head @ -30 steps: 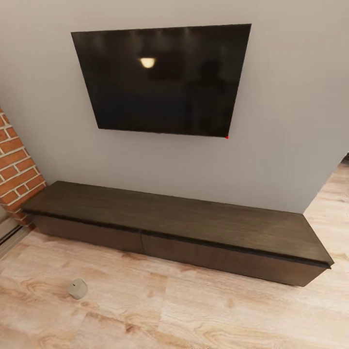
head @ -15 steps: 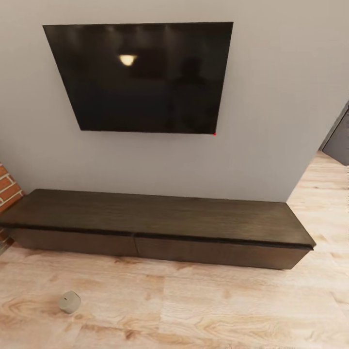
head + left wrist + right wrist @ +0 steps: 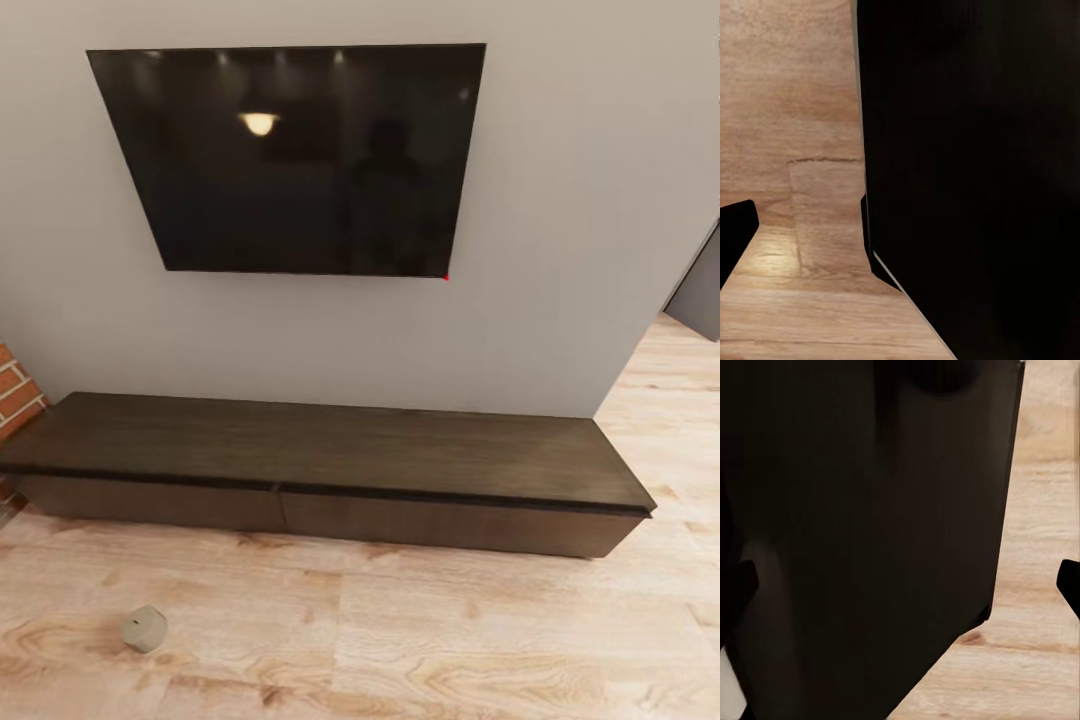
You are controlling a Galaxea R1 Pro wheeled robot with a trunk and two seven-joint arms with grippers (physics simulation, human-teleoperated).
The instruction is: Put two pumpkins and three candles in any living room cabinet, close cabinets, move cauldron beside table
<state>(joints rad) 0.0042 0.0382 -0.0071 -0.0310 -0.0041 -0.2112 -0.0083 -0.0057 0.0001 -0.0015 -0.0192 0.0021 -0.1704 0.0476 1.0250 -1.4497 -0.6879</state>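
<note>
even soft light; lamp glare on tv (image 3: 300, 160); wrist views dark.

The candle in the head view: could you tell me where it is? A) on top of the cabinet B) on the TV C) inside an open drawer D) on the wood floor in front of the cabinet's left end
D: the candle lies on the plank floor, apart from the closed cabinet.

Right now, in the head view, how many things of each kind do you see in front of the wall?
Candle on the floor: 1
Cabinet, drawers closed: 1
Wall TV: 1
Total: 3
</note>
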